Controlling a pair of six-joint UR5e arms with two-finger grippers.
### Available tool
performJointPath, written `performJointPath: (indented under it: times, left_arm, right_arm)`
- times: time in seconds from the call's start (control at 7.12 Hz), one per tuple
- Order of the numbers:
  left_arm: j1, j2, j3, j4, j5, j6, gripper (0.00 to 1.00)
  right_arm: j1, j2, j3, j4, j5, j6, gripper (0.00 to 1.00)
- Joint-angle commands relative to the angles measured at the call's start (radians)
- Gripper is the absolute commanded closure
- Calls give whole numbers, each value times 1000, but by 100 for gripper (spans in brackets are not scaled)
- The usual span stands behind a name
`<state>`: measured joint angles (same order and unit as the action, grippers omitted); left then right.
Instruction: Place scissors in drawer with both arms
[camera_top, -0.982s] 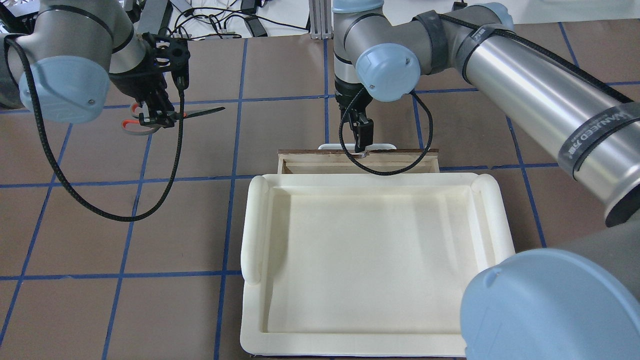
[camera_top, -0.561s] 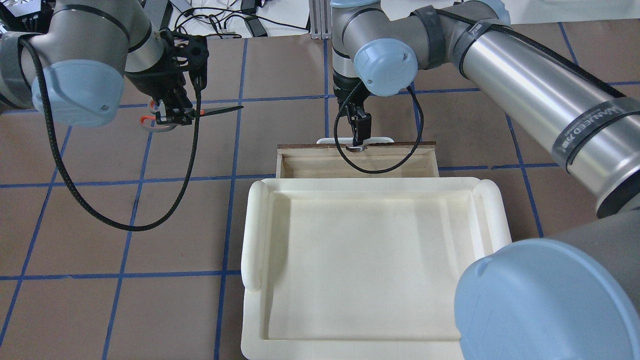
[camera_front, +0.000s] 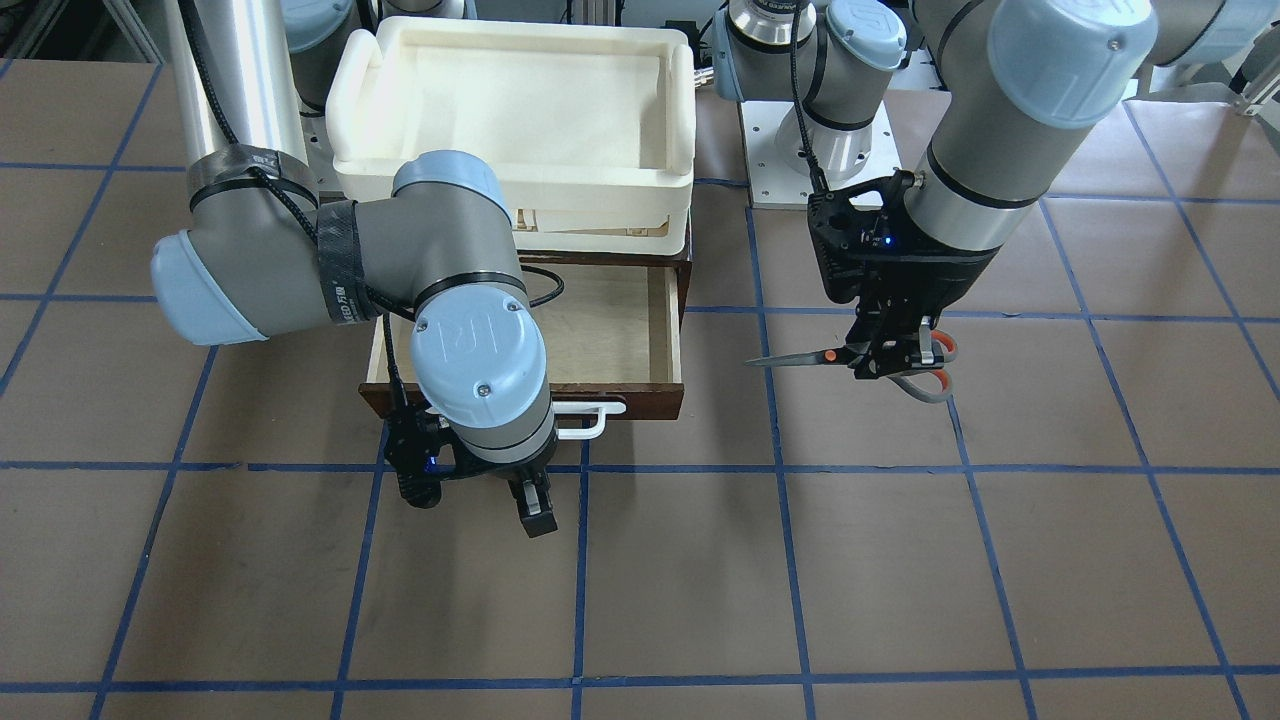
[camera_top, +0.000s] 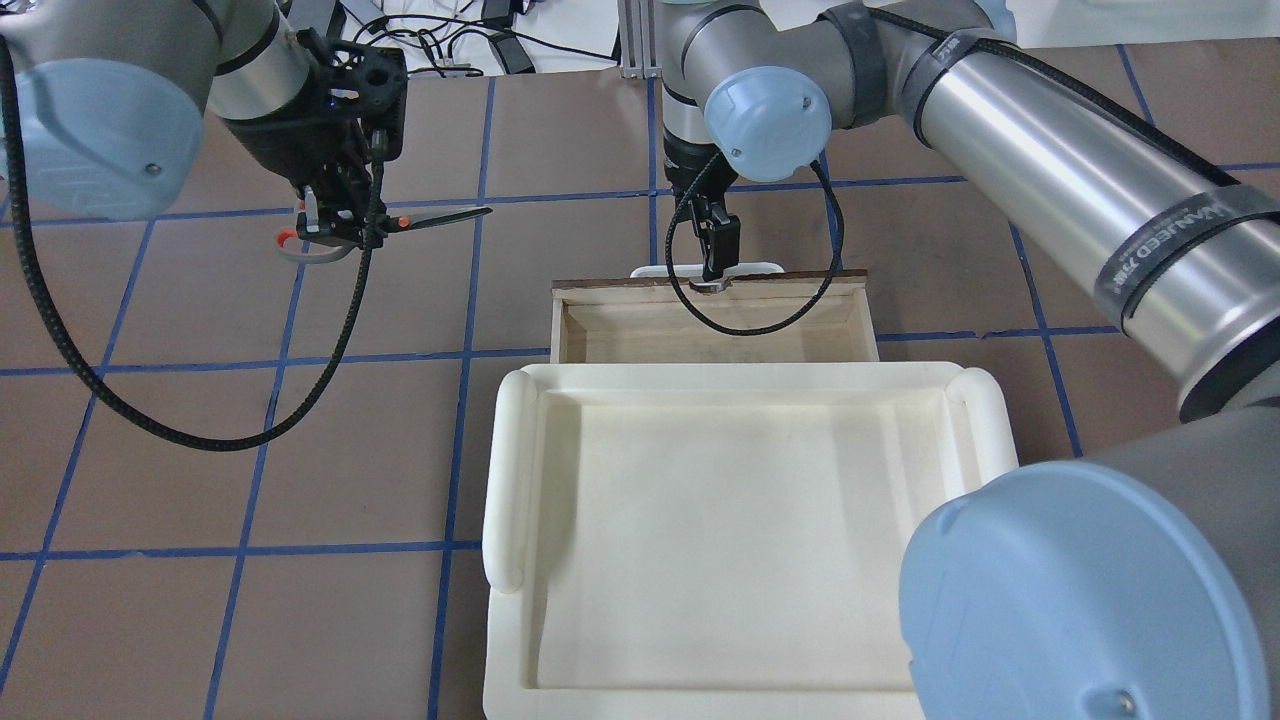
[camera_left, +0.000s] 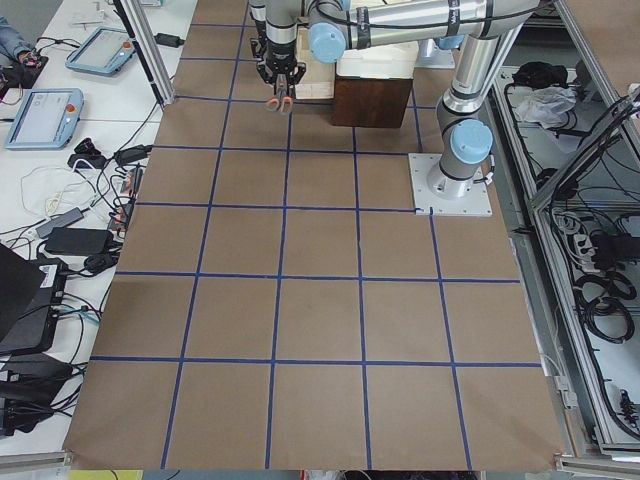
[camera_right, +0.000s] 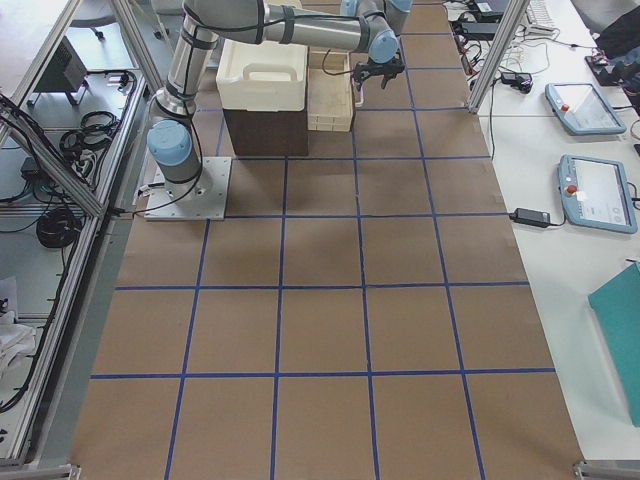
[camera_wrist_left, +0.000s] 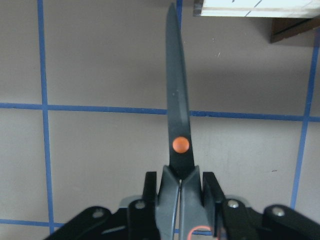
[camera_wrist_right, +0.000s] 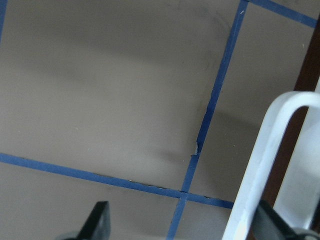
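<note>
My left gripper (camera_top: 340, 228) is shut on the scissors (camera_top: 430, 217) at their handles and holds them above the table, left of the drawer, blades pointing toward it. They also show in the front view (camera_front: 800, 359) and the left wrist view (camera_wrist_left: 179, 125). The drawer (camera_top: 700, 335) stands pulled open under the tub, its pale inside empty. My right gripper (camera_top: 715, 262) has a finger hooked behind the drawer's white handle (camera_top: 750, 268). In the right wrist view its fingers (camera_wrist_right: 97, 220) are spread wide and hold nothing, with the handle (camera_wrist_right: 260, 165) to one side.
A cream-white plastic tub (camera_top: 510, 470) sits on top of the dark brown cabinet (camera_right: 265, 130) that houses the drawer. The table is brown with blue tape lines. A black cable (camera_top: 150, 425) loops from my left wrist.
The drawer has slid further out, away from the robot, with the right gripper at its handle. My left gripper has moved right toward the drawer with the scissors.
</note>
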<state>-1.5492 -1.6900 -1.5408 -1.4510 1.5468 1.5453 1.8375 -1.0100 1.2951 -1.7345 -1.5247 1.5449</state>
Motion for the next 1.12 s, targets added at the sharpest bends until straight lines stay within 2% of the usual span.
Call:
performJointPath:
  times: [0.0,0.28,0.56,0.98]
  left_arm:
    - [-2,-13,59,-54,1,4,100]
    - [-20,-16,54,-90,-5,6,100]
    - [-20,-17,44,-92,6,72,100]
    - [-20,-14,45,-88,-8,64,100]
  right_arm:
    - [-10,10,-16,0,0,-17,0]
    - [-20,10,-20,0,0,-19,0]
    - [-20,17,-37,0,0,-19,0]
    - [-20,41,-69,0,0,-25,0]
